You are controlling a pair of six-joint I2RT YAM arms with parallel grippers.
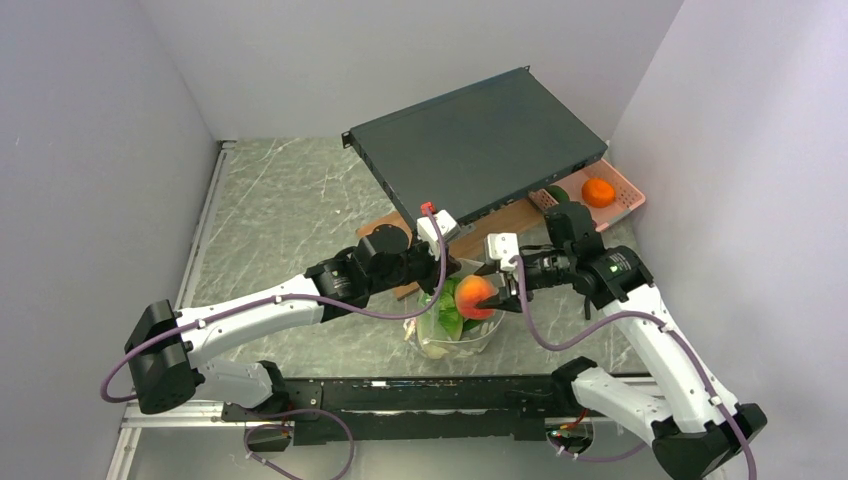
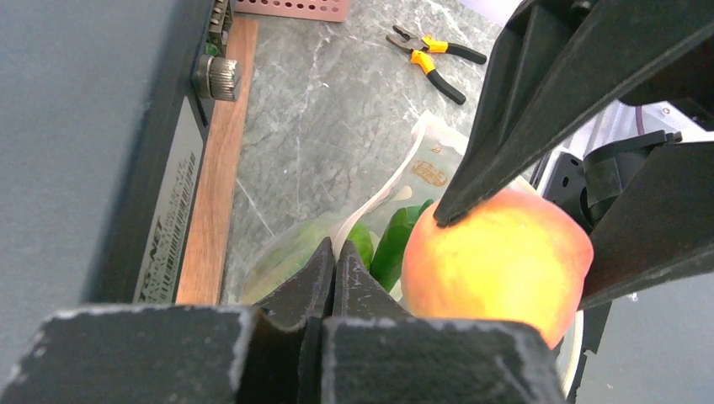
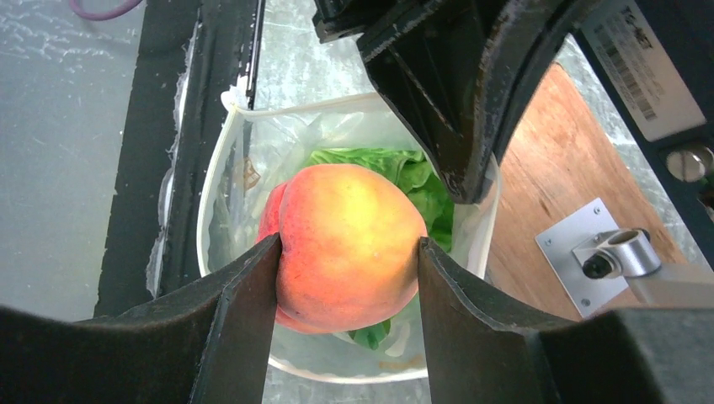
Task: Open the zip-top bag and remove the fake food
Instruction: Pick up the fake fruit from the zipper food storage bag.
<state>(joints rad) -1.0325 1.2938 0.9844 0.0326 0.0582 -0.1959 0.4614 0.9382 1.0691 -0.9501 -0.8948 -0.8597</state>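
The clear zip-top bag (image 1: pixel 447 345) stands open on the marble table between the arms, with a green leafy piece (image 3: pixel 396 168) of fake food inside. My left gripper (image 2: pixel 335 252) is shut on the bag's whitish rim (image 2: pixel 383 194) at its far side. My right gripper (image 3: pixel 347 252) is shut on an orange-red toy peach (image 3: pixel 349 227), one finger on each side. The peach (image 1: pixel 474 296) hangs over the bag's mouth. In the left wrist view the peach (image 2: pixel 497 261) sits just right of my shut fingertips.
A dark flat rack unit (image 1: pixel 480 140) lies tilted on a wooden board (image 1: pixel 505 218) just behind the bag. A pink basket (image 1: pixel 622 205) at the back right holds an orange fruit (image 1: pixel 598 192). Yellow-and-black-handled pliers (image 2: pixel 434 59) lie on the table. Grey walls stand on both sides.
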